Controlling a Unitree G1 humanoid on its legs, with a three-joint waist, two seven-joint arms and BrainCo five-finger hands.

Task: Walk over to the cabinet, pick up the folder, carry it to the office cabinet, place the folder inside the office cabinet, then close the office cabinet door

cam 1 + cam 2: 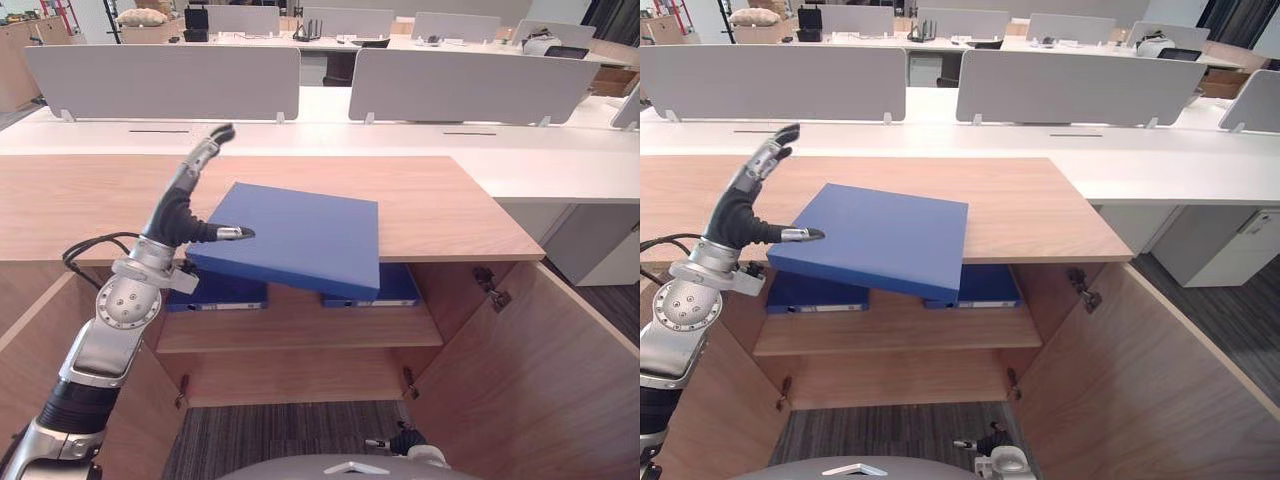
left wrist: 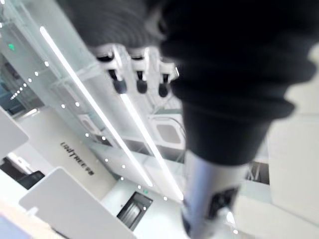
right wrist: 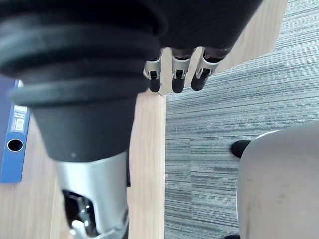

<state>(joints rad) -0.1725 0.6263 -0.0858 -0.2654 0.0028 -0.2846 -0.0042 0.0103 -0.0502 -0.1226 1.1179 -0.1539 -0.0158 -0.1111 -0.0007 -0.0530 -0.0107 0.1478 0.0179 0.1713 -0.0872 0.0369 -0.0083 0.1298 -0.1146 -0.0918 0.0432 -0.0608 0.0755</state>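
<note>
The left hand's fingers [image 1: 205, 152] stand straight and point upward, clear of everything. Its thumb [image 1: 232, 233] reaches out sideways, and the tip hovers above the top face of the blue folder [image 1: 300, 235] near the folder's front left corner. The left hand [image 1: 178, 218] is spread wide and nothing is clasped in it.

The folder lies on the wooden worktop [image 1: 440, 200] of the cabinet, at the front edge and somewhat left of its middle. It is turned askew and tilted, and its near side juts out past the front edge over the open compartment.

On the shelf [image 1: 300, 325] below it, two blue binders lie flat: one at the left end [image 1: 215, 293], the other [image 1: 385, 288] near the right end. Both are partly hidden by the overhanging folder. The cabinet's right door [image 1: 540, 370] stands swung open.

The right hand [image 3: 175, 74] hangs low with its fingers loose and holds nothing. It is above the grey carpet [image 3: 224, 129], beside a wooden edge.

Behind the worktop stand white desks [image 1: 560, 170] with grey divider screens [image 1: 160, 80].
</note>
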